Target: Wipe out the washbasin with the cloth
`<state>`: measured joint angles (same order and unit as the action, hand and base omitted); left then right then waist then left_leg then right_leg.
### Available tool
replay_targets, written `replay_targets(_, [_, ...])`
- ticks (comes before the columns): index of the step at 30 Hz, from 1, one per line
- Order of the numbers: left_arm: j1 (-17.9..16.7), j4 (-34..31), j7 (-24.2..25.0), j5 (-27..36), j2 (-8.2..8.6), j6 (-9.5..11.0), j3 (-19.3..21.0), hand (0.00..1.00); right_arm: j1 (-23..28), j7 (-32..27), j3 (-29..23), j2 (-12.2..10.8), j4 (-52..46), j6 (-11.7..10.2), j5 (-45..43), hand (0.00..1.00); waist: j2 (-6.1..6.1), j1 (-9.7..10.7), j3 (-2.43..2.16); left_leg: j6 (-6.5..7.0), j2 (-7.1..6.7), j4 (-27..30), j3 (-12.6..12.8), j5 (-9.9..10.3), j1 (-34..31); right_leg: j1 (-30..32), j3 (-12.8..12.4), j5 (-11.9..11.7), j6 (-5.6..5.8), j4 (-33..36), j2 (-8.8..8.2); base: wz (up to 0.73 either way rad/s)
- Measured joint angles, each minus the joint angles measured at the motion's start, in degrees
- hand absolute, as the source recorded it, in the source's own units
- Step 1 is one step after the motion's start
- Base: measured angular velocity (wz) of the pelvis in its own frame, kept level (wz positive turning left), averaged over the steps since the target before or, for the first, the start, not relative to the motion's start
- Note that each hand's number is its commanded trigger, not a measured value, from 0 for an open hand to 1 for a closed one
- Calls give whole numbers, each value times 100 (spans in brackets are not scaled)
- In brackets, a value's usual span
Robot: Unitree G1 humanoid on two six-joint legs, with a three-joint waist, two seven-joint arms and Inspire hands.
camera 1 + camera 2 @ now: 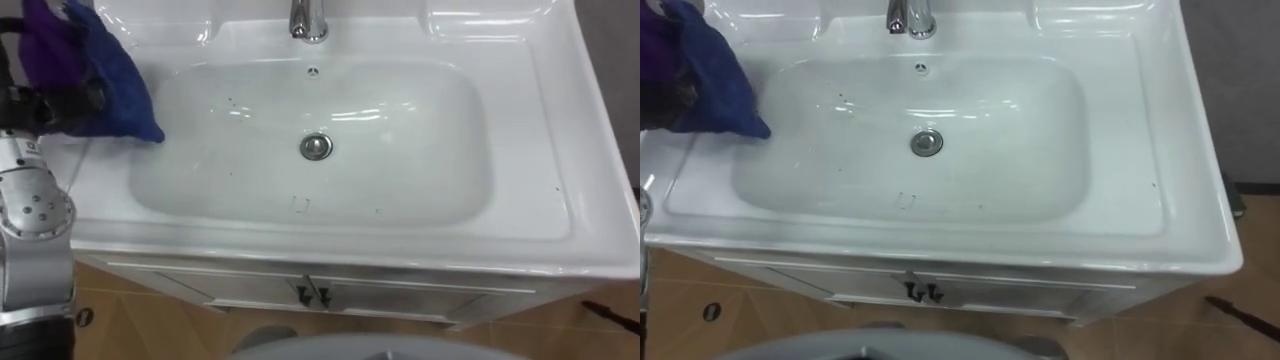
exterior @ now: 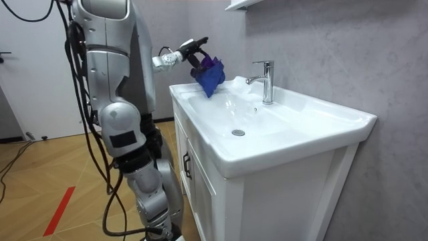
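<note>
Basin (image 1: 520,200) — glossy white throughout, with a few small dark specks on its bowl. Cloth (image 1: 115,90): deep blue, with a purple part toward its upper side. Tap (image 1: 308,18): bright chrome silver; drain (image 1: 316,146) the same chrome. Cabinet (image 1: 420,298) below the basin: white, with two small black handles (image 1: 312,294) at the door seam. Left robot hand (image 2: 189,48): black fingers, silver-grey forearm behind. Floor (image 2: 40,174): tan wood in a herringbone pattern, with one red stripe (image 2: 59,211) on it in the room view. Wall (image 2: 334,47) behind the basin — pale grey, faintly mottled.
</note>
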<state>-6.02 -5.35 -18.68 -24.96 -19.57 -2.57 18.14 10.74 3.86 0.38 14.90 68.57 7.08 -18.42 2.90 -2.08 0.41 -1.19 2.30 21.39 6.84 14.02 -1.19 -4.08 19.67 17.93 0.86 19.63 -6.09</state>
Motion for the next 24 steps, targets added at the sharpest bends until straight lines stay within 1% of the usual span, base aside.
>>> replay_targets(2, [0,4,-196,-330,1,-1,103,0,2,-1,-2,-3,0,10,-50,0,5,-4,-1,0,4,-5,4,0,16,7,-9,-1,-3,11,4,-4])
replay_targets(6, [27,2,-408,-463,-9,-6,302,0,-11,3,-1,-2,-18,48,-56,0,15,-6,-6,0,4,-6,14,0,20,5,-19,-1,-2,11,3,-1])
replay_targets(9, [27,3,-463,-567,-12,-110,397,0,-11,4,-6,1,-17,52,-55,0,14,-27,-6,0,4,-5,14,0,20,8,-29,-3,-4,17,4,0])
replay_targets(10, [27,2,-491,-582,-21,-138,437,0,-4,4,-8,5,-18,52,-39,0,17,-74,-8,0,7,-3,14,0,22,12,-45,-8,-7,16,8,-4])
replay_targets(14, [26,3,-621,-619,-152,-221,439,0,8,12,-5,8,-9,58,-18,0,28,-190,-12,0,6,0,-4,0,21,5,-32,-14,-2,16,8,1])
replay_targets(16, [12,19,-690,-659,-159,-250,440,0,46,10,-5,17,2,54,-19,0,60,-274,-9,0,-4,-12,-74,0,22,-7,-26,-20,1,15,6,6])
replay_targets(18, [-2,115,-719,-742,-159,-301,425,0,41,9,4,20,-1,56,-19,0,93,-284,-14,-1,-9,-39,-91,0,23,-9,16,-20,2,17,4,8])
replay_targets(20, [-175,208,-718,-862,-154,-409,415,0,42,1,7,20,-20,53,-27,0,140,-284,-14,-2,-16,-55,-98,-1,22,-13,43,-20,2,19,1,5])
replay_targets(22, [-258,267,-718,-939,-143,-488,414,0,55,-4,8,22,-11,54,-22,0,167,-288,-15,-2,-20,-53,-115,-1,17,-12,52,-20,2,22,-2,4])
replay_targets(24, [-270,327,-728,-955,-143,-514,417,0,53,-6,8,43,25,54,-13,0,187,-296,-14,-2,-30,-53,-160,-1,-1,-5,52,-19,3,21,-6,6])
